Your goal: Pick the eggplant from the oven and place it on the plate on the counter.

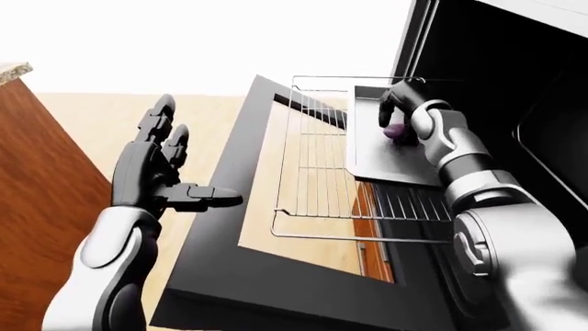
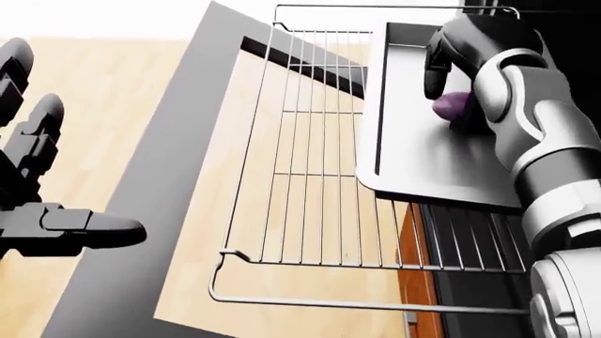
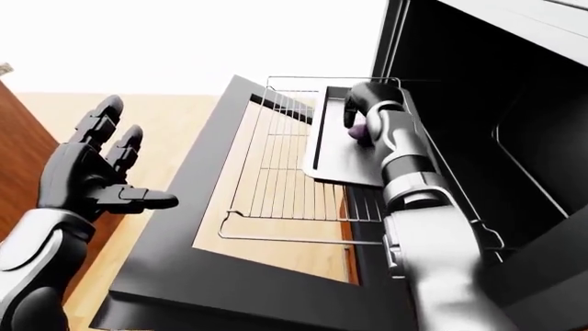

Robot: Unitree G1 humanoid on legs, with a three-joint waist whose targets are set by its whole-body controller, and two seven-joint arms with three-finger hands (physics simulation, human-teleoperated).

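A small purple eggplant [image 2: 449,104] lies on a grey baking tray [image 2: 423,165] that rests on the pulled-out wire oven rack [image 2: 301,211]. My right hand [image 2: 453,84] arches over the eggplant with its dark fingers [image 2: 436,65] curled round it, so only a sliver of purple shows. In the head view my left hand [image 2: 42,190] hovers far to the left, fingers spread and holding nothing. No plate shows in any view.
The oven door [image 1: 211,276] hangs open below the rack, its glass showing the wooden floor. The dark oven cavity [image 3: 478,103] fills the right side. A brown cabinet side [image 1: 36,207] stands at the left, with a counter corner [image 1: 13,69] above it.
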